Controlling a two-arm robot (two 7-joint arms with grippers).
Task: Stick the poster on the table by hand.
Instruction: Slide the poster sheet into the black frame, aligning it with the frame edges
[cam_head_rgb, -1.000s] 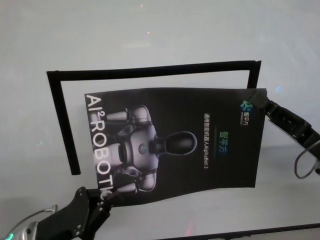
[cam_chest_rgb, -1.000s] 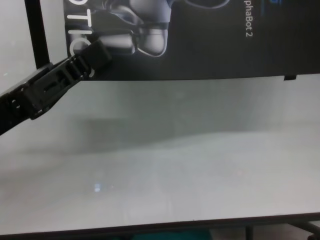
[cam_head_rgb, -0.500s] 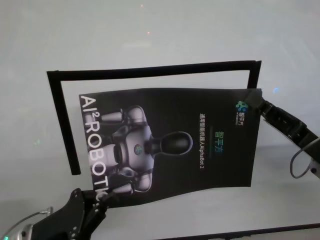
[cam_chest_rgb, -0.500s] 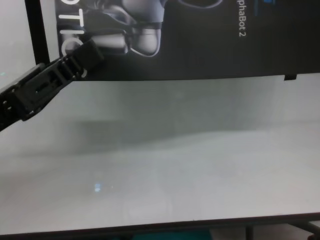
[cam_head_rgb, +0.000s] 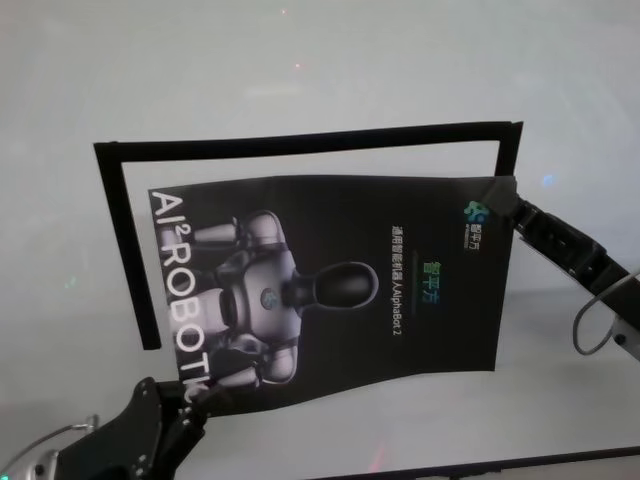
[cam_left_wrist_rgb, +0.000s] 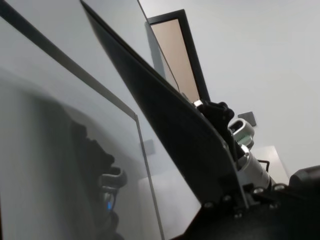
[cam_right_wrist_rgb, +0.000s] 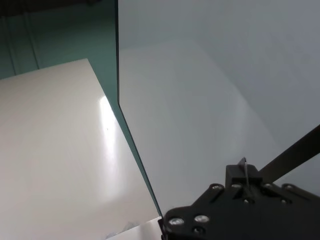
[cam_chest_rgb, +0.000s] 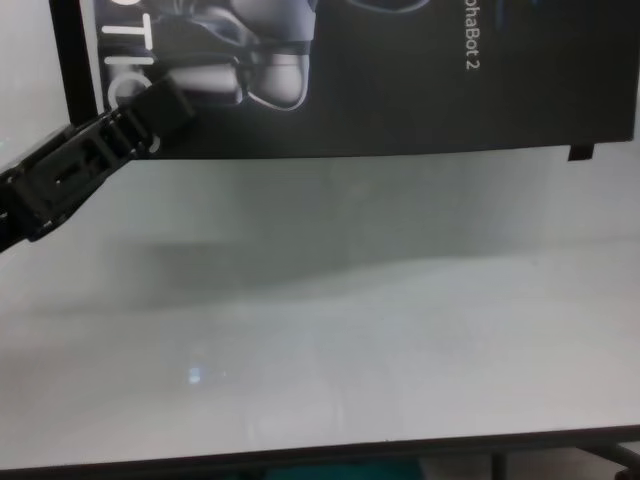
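The poster (cam_head_rgb: 330, 285) hangs between the left pincer (cam_head_rgb: 190, 400) and right pincer (cam_head_rgb: 508, 200), both clamped on its corners.

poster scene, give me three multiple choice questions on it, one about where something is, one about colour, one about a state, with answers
1. Where does the left gripper meet the poster?
A. at its near left corner
B. at its far right corner
C. in its middle

2. What colour is the large lettering along the poster's left edge?
A. red
B. white
C. yellow

3. How does the poster sit over the table?
A. rolled into a tube
B. folded in half
C. spread open, held at two opposite corners

Answers:
1. A, the head view shows the left gripper on the near left corner, while the right gripper has the far right one.
2. B, the letters read white against the black sheet.
3. C, the whole print faces up partly over the black tape outline with a gripper at each end.
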